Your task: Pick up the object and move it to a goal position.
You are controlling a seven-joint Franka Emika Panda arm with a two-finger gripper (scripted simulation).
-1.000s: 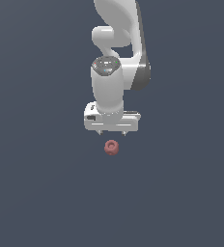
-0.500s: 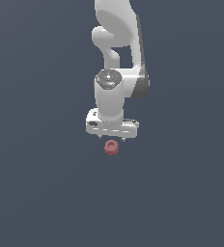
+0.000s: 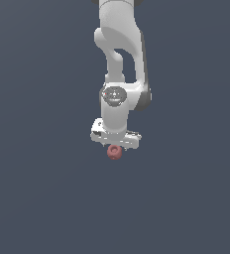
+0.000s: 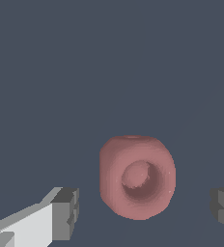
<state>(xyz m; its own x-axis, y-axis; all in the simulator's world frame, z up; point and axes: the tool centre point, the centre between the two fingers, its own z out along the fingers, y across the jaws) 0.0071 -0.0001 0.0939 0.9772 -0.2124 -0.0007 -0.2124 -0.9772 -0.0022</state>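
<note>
The white arm [image 3: 121,74] hangs straight down over a plain dark grey desk [image 3: 42,198], its wrist pointing at the surface. Directly under the gripper [image 3: 115,145] sits the object [image 3: 114,152], a small dull-red rounded lump much like an apple. In the exterior view the top of the lump tucks just beneath the white crossbar of the gripper, and its body shows below that bar; the lump is clearly narrower than the bar.

The wrist view looks down on the object [image 4: 137,177] from close above. Its dimpled hollow faces the camera, with a small rounded bump at the bottom of the hollow. The fingers [image 4: 64,213] stand wide, one on each side of the lump, with their grey pads turned toward it. Bare desk shows between each pad and the red surface, so neither finger touches it. The lump sits between the two fingers, somewhat nearer the one attached to the visible white link than the other, which is cut off at the picture's edge.

Whether the lump rests on the desk cannot be told from the flat grey background.
</note>
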